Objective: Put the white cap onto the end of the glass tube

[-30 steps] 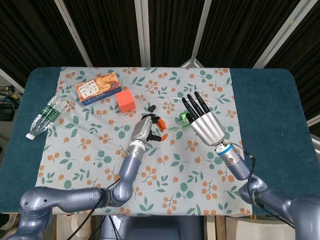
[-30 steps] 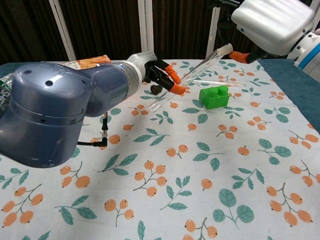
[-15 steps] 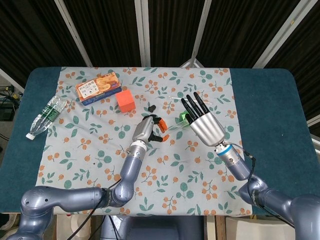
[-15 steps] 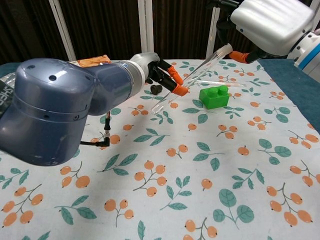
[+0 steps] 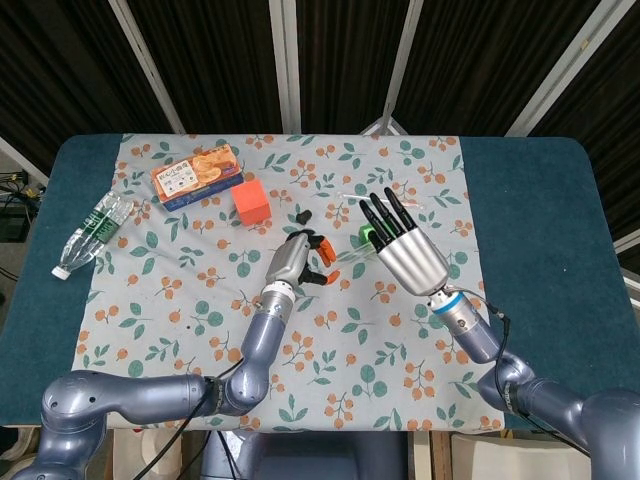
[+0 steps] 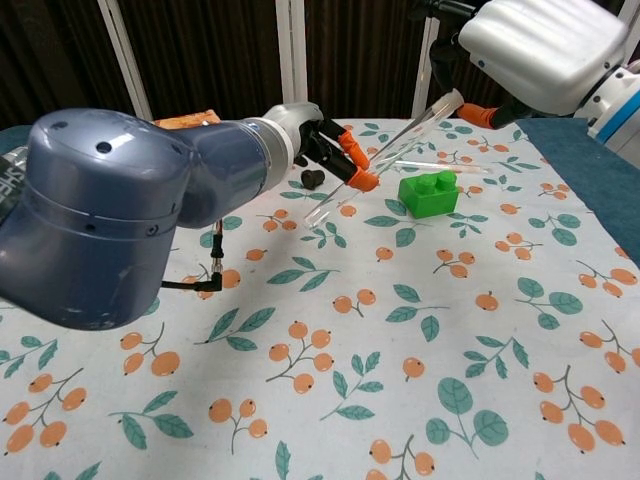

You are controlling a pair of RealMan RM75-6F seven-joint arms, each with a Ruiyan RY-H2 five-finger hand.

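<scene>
My left hand [image 6: 335, 150] pinches the glass tube [image 6: 385, 150] between orange fingertips [image 6: 362, 180], holding it up off the table [image 5: 520, 200] so the upper end is free for capping. My right hand [image 6: 540, 50] is up at that far end; the white cap [image 6: 447, 101] sits right at the tube's top, just beside the right hand's orange fingertip. I can't tell whether that hand grips the cap or whether the cap is fully seated, because the palm hides the contact. In the head view the right hand's dark fingers look extended. The tube's long axis is a diagonal, low end toward my left and pointing down at the cloth, capped end raised toward my right. The green block [image 6: 428, 192] lies on the cloth below the tube, apart from it. The orange cube [image 5: 252, 201] and the snack box [image 5: 196, 174] are well apart to my left.
</scene>
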